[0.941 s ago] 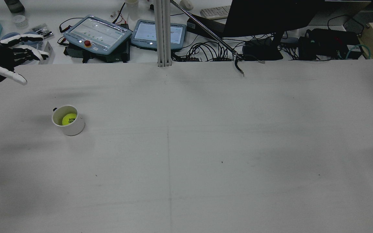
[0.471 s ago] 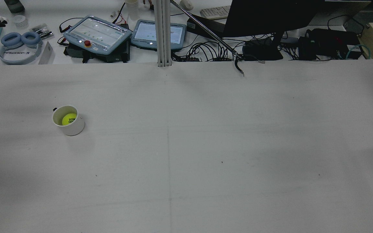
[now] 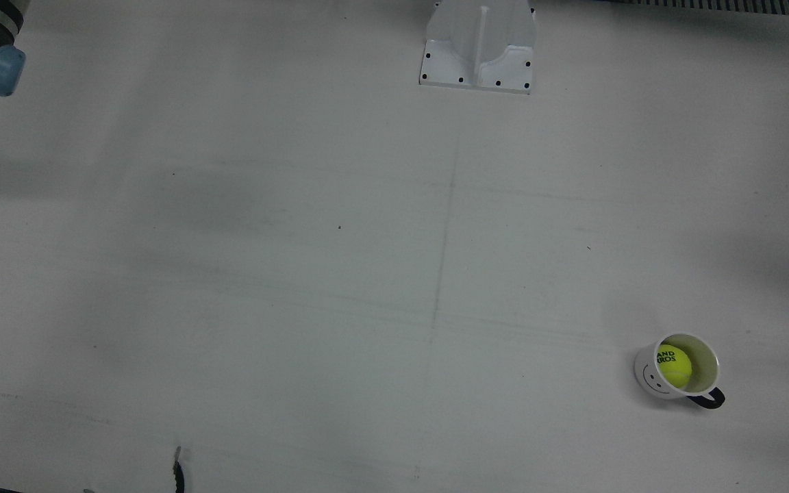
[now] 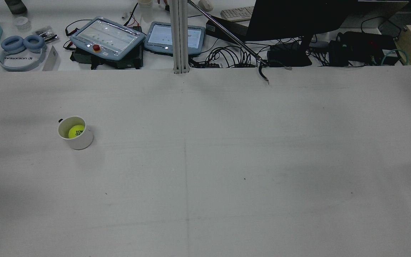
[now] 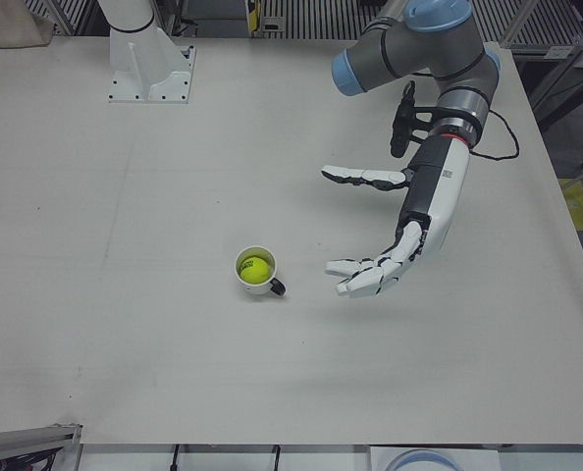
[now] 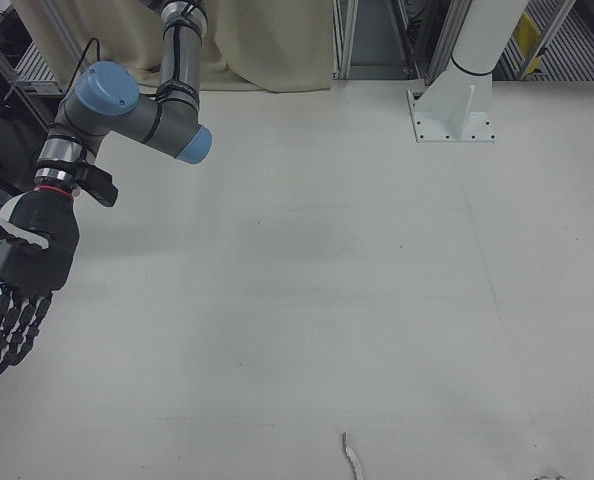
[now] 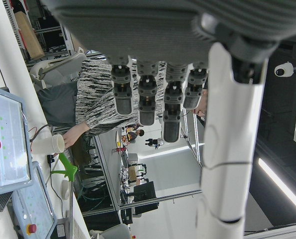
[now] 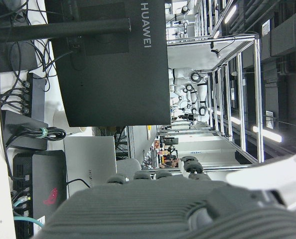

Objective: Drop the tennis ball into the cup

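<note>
A yellow tennis ball lies inside the white mug, which stands upright on the table. In the rear view the mug with the ball is at the table's left. The left-front view has the mug and ball at centre. My left hand hangs raised in the air to the view's right of it, apart from it, open, fingers spread, holding nothing. My right hand hangs open and empty at the left edge of the right-front view, far from the mug.
Beyond the table's far edge are two teach pendants, blue headphones, a monitor, cables and a metal post. An arm pedestal stands at the robot's edge. A person rests a hand near a paper cup behind the station.
My open left hand has pulled out of the rear view past its upper left corner, uncovering the headphones. The mug and the ball inside it have not moved.
</note>
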Action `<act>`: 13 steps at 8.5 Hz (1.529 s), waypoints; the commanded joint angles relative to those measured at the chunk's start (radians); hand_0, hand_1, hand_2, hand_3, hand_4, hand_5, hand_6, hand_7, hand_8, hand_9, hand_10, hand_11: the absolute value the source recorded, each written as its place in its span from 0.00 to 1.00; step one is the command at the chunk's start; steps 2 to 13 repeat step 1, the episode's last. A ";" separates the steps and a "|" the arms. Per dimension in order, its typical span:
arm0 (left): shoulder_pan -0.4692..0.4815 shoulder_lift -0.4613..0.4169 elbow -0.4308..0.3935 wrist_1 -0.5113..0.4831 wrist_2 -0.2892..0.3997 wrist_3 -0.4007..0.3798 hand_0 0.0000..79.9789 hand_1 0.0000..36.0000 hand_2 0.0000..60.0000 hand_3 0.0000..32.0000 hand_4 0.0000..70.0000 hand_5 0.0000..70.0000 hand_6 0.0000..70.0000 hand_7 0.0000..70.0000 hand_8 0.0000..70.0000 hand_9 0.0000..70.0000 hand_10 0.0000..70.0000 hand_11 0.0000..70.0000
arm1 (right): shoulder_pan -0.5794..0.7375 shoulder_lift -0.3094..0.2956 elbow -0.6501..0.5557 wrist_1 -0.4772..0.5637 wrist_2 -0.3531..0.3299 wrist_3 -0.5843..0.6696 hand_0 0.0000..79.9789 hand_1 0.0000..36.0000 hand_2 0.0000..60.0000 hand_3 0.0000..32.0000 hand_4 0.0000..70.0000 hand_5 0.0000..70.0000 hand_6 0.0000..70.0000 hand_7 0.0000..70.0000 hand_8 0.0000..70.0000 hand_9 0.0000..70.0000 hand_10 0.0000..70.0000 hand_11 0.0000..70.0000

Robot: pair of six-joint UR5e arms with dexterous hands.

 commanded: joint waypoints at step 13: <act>0.004 0.066 -0.010 -0.054 0.003 -0.029 0.83 0.58 0.00 0.00 0.14 0.25 0.47 0.26 0.39 0.20 0.18 0.29 | 0.000 0.000 0.000 0.000 0.000 0.000 0.00 0.00 0.00 0.00 0.00 0.00 0.00 0.00 0.00 0.00 0.00 0.00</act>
